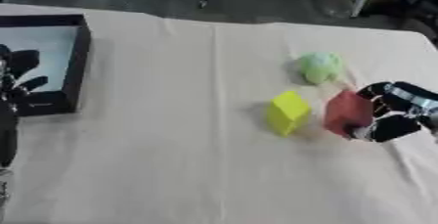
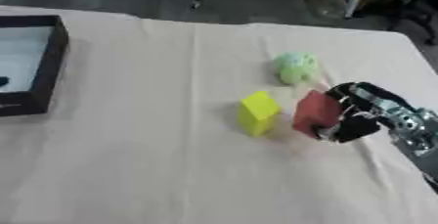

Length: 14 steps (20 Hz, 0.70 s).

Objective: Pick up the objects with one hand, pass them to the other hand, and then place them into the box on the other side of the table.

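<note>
Right hand (image 2: 358, 115) came in from the right edge of the counter (image 1: 171, 169), fingers and thumb curled round the right side of the red block (image 2: 316, 112), gripping it. Red block was held up above the cloth-covered counter, right of centre, tilted a little. Just beside it to the left, apart by a narrow gap, stood the yellow block (image 1: 287, 112), upright on the cloth. Behind both, toward the far edge, lay the pale green round object (image 1: 321, 67), near the red block but not touching it.

Well apart, at the far left side of the counter, sat the black-walled box (image 1: 78, 56) with a pale floor. Left hand (image 1: 19, 78) showed at the left edge in the left eye view, over the near part of the box, fingers spread and relaxed, holding nothing.
</note>
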Available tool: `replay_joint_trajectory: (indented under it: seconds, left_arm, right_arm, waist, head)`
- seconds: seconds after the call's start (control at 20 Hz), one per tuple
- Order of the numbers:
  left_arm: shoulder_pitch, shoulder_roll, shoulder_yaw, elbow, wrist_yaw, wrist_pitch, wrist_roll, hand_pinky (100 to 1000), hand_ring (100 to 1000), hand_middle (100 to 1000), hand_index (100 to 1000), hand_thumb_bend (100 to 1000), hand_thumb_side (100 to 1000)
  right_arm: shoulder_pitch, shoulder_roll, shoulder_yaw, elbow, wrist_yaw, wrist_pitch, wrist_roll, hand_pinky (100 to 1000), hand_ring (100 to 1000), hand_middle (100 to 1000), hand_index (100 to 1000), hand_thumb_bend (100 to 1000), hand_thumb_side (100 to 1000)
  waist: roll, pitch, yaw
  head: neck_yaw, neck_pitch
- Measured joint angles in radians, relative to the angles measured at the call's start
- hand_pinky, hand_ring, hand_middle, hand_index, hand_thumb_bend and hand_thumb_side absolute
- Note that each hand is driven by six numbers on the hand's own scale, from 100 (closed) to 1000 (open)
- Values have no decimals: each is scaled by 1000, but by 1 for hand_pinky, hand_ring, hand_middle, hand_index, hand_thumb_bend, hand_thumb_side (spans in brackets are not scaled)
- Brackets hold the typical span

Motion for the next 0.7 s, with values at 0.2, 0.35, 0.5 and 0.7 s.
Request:
replay_joint_trajectory:
  seconds: [0.2, 0.35, 0.5, 0.7]
  left_arm:
    - [0, 0, 0, 0, 0, 0, 0, 800, 874, 732, 699, 100, 813]
    - [0, 0, 0, 0, 0, -1, 1, 801, 874, 732, 699, 100, 813]
    - [0, 0, 1, 0, 0, -1, 1, 801, 875, 734, 699, 100, 811]
    - [-10, -3, 1, -1, 0, -1, 2, 802, 879, 740, 701, 100, 801]
  right_arm:
    - [12, 16, -17, -97, -64, -2, -129, 705, 630, 451, 491, 159, 100]
    - [5, 35, -8, -117, -81, -51, -179, 700, 629, 457, 497, 160, 100]
    - [-17, 67, 11, -121, -71, -105, -202, 697, 626, 462, 503, 156, 100]
    - [-51, 111, 38, -121, -40, -150, -221, 693, 623, 465, 508, 145, 100]
  waist:
    - [0, 0, -1]
    - [0, 0, -1]
    - [0, 0, 1]
    - [1, 0, 0]
  head:
    - [3, 0]
    - [4, 0]
    - [3, 0]
    - [-8, 1]
